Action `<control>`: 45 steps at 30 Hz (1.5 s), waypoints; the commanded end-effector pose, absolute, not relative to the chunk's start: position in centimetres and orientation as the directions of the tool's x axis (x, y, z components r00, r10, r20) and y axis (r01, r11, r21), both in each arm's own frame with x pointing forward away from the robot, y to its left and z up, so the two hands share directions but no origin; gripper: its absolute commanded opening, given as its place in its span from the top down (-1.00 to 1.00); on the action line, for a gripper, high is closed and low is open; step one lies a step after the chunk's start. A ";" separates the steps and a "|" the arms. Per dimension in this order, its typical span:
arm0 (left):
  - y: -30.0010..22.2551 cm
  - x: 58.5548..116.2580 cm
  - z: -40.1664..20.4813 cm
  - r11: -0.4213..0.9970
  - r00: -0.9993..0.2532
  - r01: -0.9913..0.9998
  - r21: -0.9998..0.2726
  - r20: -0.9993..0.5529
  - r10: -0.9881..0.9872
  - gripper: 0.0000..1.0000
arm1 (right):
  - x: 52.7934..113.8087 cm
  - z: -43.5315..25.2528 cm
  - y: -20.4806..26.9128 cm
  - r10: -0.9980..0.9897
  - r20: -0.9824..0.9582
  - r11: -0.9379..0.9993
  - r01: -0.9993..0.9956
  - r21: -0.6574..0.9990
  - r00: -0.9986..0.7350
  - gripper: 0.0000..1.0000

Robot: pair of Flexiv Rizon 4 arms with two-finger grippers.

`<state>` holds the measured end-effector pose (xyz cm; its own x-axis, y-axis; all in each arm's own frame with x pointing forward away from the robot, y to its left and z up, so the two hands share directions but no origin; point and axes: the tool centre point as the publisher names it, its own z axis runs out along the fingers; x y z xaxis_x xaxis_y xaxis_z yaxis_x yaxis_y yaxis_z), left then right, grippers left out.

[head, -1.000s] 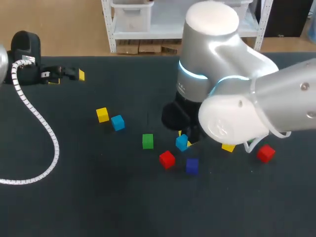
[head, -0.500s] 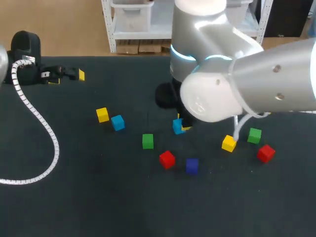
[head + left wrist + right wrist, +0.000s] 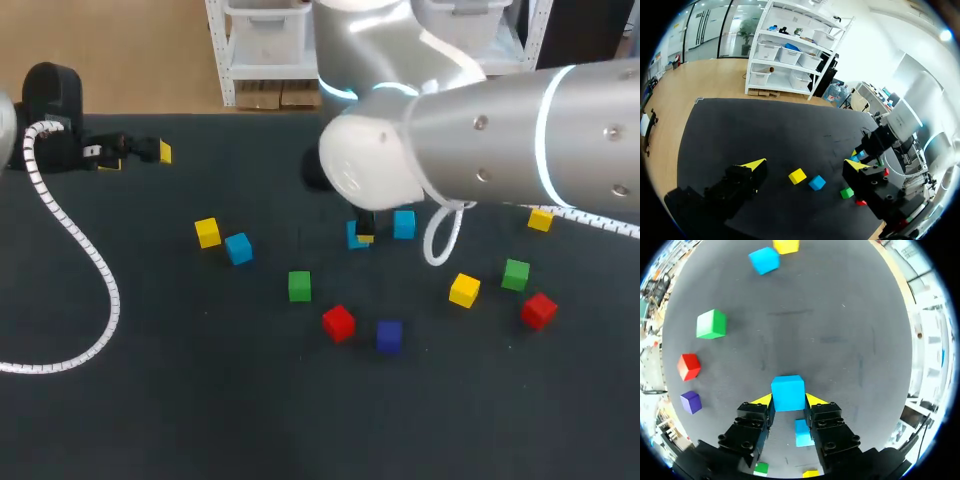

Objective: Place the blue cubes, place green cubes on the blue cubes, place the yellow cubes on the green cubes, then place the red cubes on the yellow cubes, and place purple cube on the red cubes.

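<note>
At mid-table, right gripper pinches a smooth, sharp-edged blue cube between its 2 yellow tips; a 2nd blue cube lies on the dark matte mat just under the fingers. Left gripper sits near the far-left edge, fingers spread wide.

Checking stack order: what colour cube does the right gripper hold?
Blue cube, clearest in the right wrist view.

Head view overhead, wrist views lower, all sharing table
</note>
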<state>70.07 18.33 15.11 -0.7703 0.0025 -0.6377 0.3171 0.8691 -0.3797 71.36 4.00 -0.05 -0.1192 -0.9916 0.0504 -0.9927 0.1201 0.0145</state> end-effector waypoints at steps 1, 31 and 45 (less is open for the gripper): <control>18.4 70.0 15.0 0.867 -0.768 0.320 -0.382 -0.640 0.001 -1.00 | 72.8 0.1 3.8 -0.988 0.054 0.146 -0.987 0.072 -0.142 1.00; 18.4 70.0 15.0 0.867 -0.768 0.320 -0.382 -0.640 0.001 -1.00 | 73.0 -0.1 1.1 -0.988 0.025 0.155 -0.983 0.098 -0.153 1.00; 18.4 70.0 15.0 0.867 -0.768 0.320 -0.382 -0.640 0.001 -1.00 | 73.1 -0.7 1.0 -0.989 0.023 0.150 -0.984 0.102 -0.148 1.00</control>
